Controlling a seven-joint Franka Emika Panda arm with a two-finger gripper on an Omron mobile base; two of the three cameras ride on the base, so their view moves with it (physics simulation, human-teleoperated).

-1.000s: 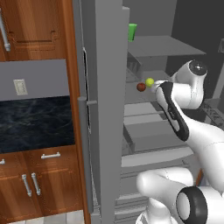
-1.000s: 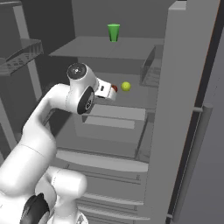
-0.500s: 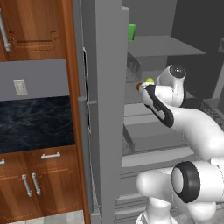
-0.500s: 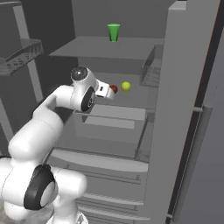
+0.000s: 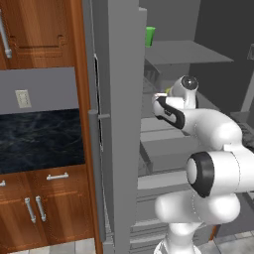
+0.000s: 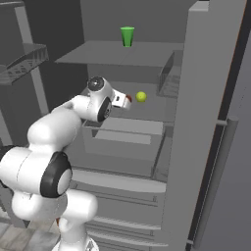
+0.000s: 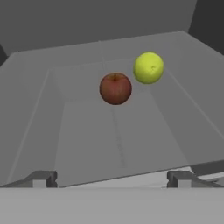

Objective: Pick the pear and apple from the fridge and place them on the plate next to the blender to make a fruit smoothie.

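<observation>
Inside the open grey fridge [image 6: 206, 122], the dark reddish-brown apple [image 7: 115, 88] and the yellow-green pear [image 7: 148, 68] sit side by side on a grey shelf [image 7: 87, 140], the pear to the right and slightly farther back. My gripper [image 7: 111, 179] is open, its fingertips [image 7: 43, 178] spread wide and short of the apple, with nothing between them. In the right base view the gripper [image 6: 125, 100] reaches over the shelf and partly covers the apple [image 6: 129, 98], with the pear [image 6: 141, 96] just beyond. The plate and the blender are out of view.
A bright green cup [image 6: 127, 37] stands on the shelf above. A grey drawer [image 6: 122, 139] lies below the fruit shelf. The open fridge door [image 5: 121, 124] stands close on the arm's left, with wooden cabinets [image 5: 39, 208] and dark counter backsplash beyond.
The arm has stretched out and pushed the hand deeper into the fridge, closer to the apple. The fruits and the cup have not moved.
</observation>
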